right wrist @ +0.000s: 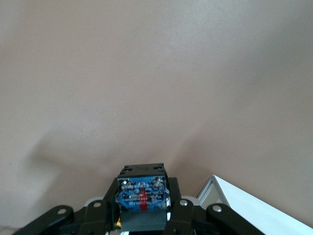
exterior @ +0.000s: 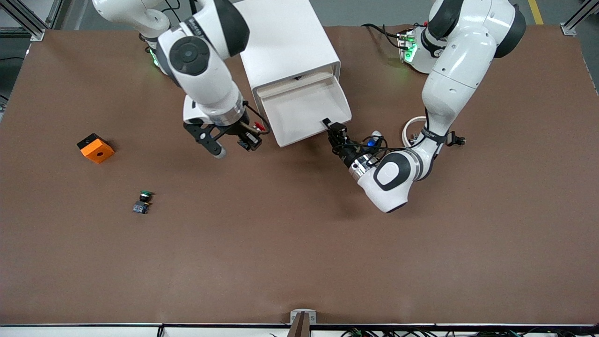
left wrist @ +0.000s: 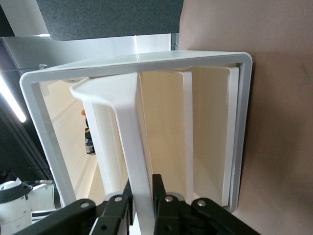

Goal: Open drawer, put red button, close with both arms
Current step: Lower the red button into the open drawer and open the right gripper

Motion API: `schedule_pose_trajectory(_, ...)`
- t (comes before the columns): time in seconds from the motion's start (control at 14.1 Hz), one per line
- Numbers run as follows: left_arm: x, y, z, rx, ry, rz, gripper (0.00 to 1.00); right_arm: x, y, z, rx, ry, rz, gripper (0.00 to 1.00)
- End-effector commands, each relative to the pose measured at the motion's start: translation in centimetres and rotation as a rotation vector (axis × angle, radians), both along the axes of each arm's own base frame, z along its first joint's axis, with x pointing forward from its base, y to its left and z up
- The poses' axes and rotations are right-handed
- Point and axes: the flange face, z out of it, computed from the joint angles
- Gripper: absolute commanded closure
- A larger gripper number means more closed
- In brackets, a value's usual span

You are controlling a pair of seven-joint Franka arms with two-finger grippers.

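Observation:
The white drawer (exterior: 286,139) stands pulled out of its white cabinet (exterior: 285,37), and nothing shows inside it. My left gripper (exterior: 331,126) is at the drawer's front corner toward the left arm's end. It is shut on the drawer's white front lip (left wrist: 139,147). My right gripper (exterior: 248,140) hangs over the table beside the drawer's other front corner. It is shut on the red button (right wrist: 142,193); only the button's black and bluish body shows between the fingers, and its cap is hidden. The drawer's corner shows in the right wrist view (right wrist: 244,208).
A green-capped button (exterior: 142,201) lies on the brown table toward the right arm's end. An orange block (exterior: 95,148) lies farther from the front camera than it. A white ring (exterior: 412,131) lies by the left arm.

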Motion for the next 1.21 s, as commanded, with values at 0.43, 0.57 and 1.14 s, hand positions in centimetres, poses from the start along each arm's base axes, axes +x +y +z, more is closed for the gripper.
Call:
schedule_pose_trajectory(0.43, 0.4, 0.4, 0.1, -0.023, -0.076, -0.008, 0.00, -6.5, 9.7, -5.4, -0.097, 0.005, 0.058, 1.00)
schedule_pose_trajectory(0.57, 0.7, 0.7, 0.0, -0.011, -0.115, -0.018, 0.00, -7.3, 10.8, -5.7, -0.082, -0.011, 0.072, 1.00)
schedule_pose_trajectory(1.14, 3.7, 4.8, 4.9, -0.216, -0.437, -0.123, 0.00, -11.4, 15.6, -8.3, -0.075, -0.059, 0.034, 1.00)
